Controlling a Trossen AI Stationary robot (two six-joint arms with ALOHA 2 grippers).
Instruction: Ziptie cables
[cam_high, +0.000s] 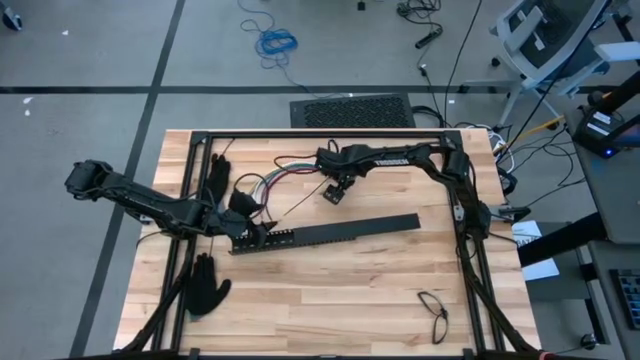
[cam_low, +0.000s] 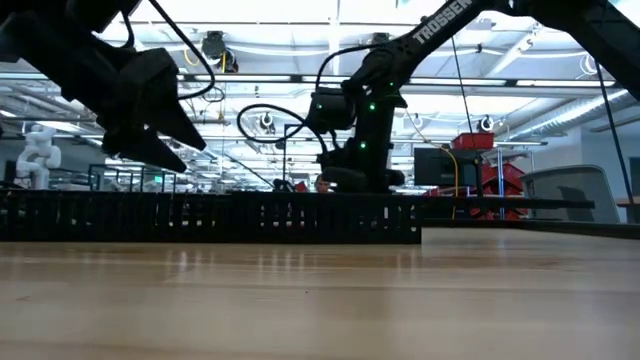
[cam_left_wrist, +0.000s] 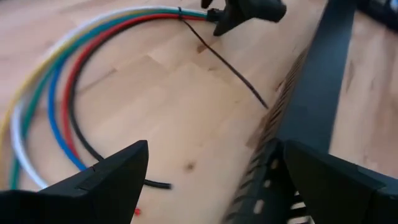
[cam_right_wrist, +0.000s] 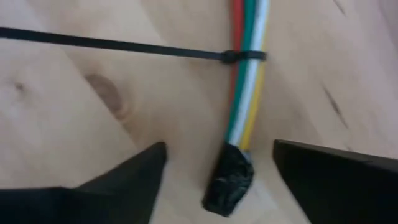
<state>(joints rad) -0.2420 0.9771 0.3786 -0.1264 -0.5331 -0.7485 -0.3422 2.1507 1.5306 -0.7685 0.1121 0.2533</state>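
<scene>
Where the cables (cam_right_wrist: 247, 93) run between the right gripper (cam_right_wrist: 217, 180) jaws, a ziptie (cam_right_wrist: 124, 46) is cinched around them just beyond the taped end (tail trailing sideways over the tabletop (cam_high: 330, 290)). Right jaws: apart, holding nothing. Left gripper (cam_left_wrist: 211, 180): jaws apart, empty, beside the cables' curved loop, black slotted bar (cam_high: 330, 233) at one jaw. Two black gloves (cam_high: 205, 285) lie farther off.

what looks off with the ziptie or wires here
The thin black ziptie is cinched around the coloured wire bundle, but its long tail sticks out untrimmed across the wooden table. Nothing looks damaged.
</scene>
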